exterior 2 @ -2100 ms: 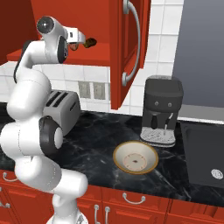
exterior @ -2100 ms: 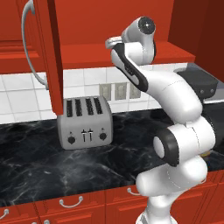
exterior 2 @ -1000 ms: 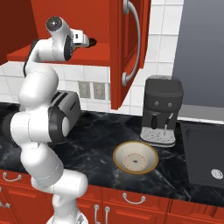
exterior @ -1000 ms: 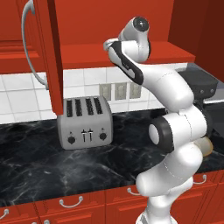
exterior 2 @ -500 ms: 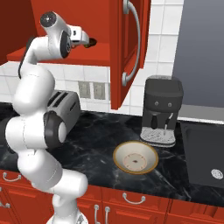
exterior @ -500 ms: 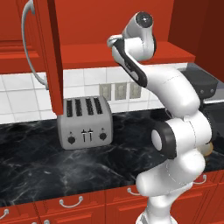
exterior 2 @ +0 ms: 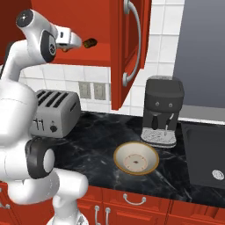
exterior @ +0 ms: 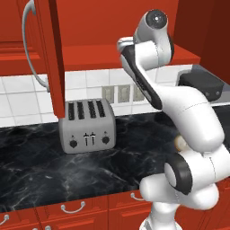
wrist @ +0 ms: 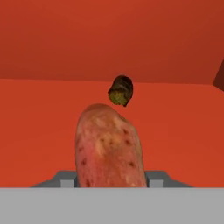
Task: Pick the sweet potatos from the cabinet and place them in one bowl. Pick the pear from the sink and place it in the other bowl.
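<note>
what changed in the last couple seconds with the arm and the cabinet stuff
The arm shifted its hand slightly inside the cabinet, and the gripper still reaches along the shelf toward the dark sweet potato. In the hand view the reddish sweet potato sits right at the fingertips; a grasp is unclear. Bowl, toaster and coffee machine stayed put.

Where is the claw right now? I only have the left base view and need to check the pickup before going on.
Observer: In the right base view the claw reaches into the open upper red wooden cabinet, just above its shelf.
Operator: Anything between its tips?
Observer: Yes, the hand view shows the oblong reddish-orange sweet potato filling the gap between them; I cannot tell whether it is clamped.
Operator: And the other tuber?
Observer: The rounder dark brown sweet potato lies farther back on the shelf, apart from the claw.
</note>
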Available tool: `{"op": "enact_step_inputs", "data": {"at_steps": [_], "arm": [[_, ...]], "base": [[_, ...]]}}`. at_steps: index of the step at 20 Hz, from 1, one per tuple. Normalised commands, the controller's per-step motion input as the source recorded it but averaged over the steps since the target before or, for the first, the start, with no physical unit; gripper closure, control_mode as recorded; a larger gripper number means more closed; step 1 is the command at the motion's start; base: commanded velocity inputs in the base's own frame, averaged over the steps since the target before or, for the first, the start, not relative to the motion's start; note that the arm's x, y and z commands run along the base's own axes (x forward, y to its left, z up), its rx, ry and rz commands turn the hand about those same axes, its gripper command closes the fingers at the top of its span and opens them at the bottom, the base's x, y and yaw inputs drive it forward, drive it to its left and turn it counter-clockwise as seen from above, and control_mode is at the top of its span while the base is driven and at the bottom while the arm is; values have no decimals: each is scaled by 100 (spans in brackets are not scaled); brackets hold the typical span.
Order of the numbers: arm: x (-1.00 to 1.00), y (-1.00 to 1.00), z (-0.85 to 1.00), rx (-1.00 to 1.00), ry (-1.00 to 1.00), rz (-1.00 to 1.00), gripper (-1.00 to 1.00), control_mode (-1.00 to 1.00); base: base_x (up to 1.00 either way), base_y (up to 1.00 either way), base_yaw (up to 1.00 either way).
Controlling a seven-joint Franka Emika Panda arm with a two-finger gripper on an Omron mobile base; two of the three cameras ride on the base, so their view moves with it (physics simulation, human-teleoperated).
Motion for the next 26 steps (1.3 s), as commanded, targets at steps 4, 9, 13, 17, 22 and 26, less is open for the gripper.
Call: {"op": "enact_step_inputs", "data": {"at_steps": [4,9,13,17,22,26], "arm": [[-100,-17,0,0,-3,-7,100,-100],[-94,-25,-18,1,0,-13,100,-100],[-80,-19,-5,5,3,-17,100,-100],[-72,-27,-37,0,6,-18,100,-100],[-70,-29,-65,0,5,-18,100,-100],[-46,-32,-68,-1,11,-23,100,-100]], "base": [[0,0,0],[0,0,0],[0,0,0],[0,0,0],[0,0,0],[0,0,0]]}}
